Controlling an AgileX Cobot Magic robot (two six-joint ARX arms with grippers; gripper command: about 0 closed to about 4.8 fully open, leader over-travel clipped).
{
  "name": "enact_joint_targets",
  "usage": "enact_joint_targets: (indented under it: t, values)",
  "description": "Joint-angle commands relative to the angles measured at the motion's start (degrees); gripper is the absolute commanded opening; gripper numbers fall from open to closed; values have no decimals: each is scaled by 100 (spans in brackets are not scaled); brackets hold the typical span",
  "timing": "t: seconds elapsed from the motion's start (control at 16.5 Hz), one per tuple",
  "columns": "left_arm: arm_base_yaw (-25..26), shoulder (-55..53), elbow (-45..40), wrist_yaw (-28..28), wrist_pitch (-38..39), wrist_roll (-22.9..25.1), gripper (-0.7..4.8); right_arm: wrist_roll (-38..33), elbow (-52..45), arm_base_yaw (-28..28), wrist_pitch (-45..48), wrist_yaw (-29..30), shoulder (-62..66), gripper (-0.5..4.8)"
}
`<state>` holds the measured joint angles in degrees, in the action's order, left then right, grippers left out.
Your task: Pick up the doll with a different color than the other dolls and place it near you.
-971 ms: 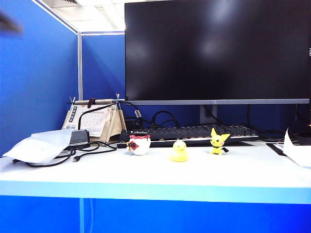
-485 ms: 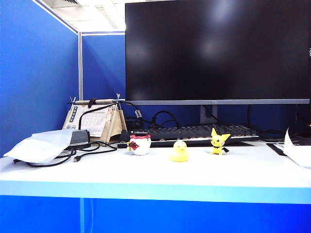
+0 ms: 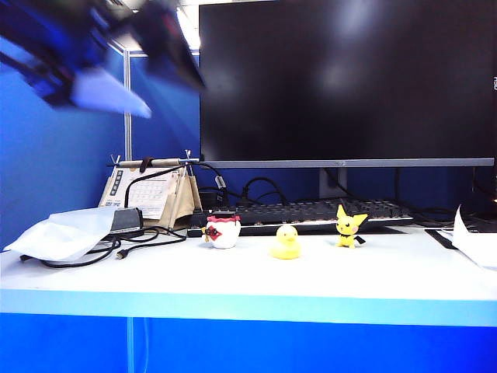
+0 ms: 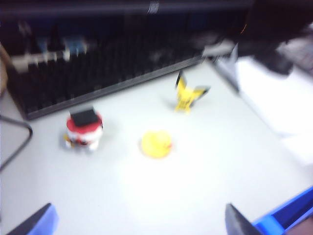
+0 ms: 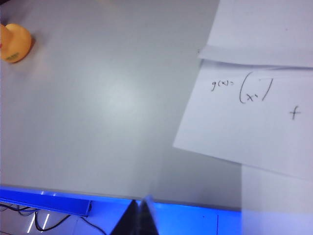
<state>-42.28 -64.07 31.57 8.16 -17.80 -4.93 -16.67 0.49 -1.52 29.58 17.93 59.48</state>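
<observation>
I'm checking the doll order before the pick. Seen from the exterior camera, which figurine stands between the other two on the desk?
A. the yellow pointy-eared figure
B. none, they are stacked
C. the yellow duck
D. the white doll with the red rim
C: the yellow duck stands in the middle, with the white doll with the red rim to its left and the yellow pointy-eared figure to its right, all apart.
</observation>
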Motion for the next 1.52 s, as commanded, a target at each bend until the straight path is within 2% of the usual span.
enact_joint_targets:
  t: [0.06,0.18,0.3,0.49,0.61,0.85,0.91,0.97,1.52]
  values:
    - [415,-761,428,-293,-157,0,479,20,0,0,63,0,-17,-5]
    - [629,-968,557,-402,-162,0,479,20,0,2,63,7,-15,-5]
    - [852,-1145,586,-411,-538,4,479,20,2,2,63,0,-17,-5]
    - [1113,-1569,804,-415,-354,-17,479,20,4,2,63,-28,-17,-5]
    - [1113,-1947,855,-461,-531,-330,479,20,4,2,63,15,-17,-5]
    - [1128,-2579,892,-719,-1497,-369,479,20,4,2,66,-2,-17,-5]
    - [1121,-2824,1029,-1062,-1429,-409,479,20,4,2,63,0,-17,-5]
    - [1058,-3075,1167,-1143,-1305,-407,479,20,7,2,63,0,-17,-5]
    - [1088,-4426,2199,-879,-1268,-448,479,20,7,2,63,0,-17,-5]
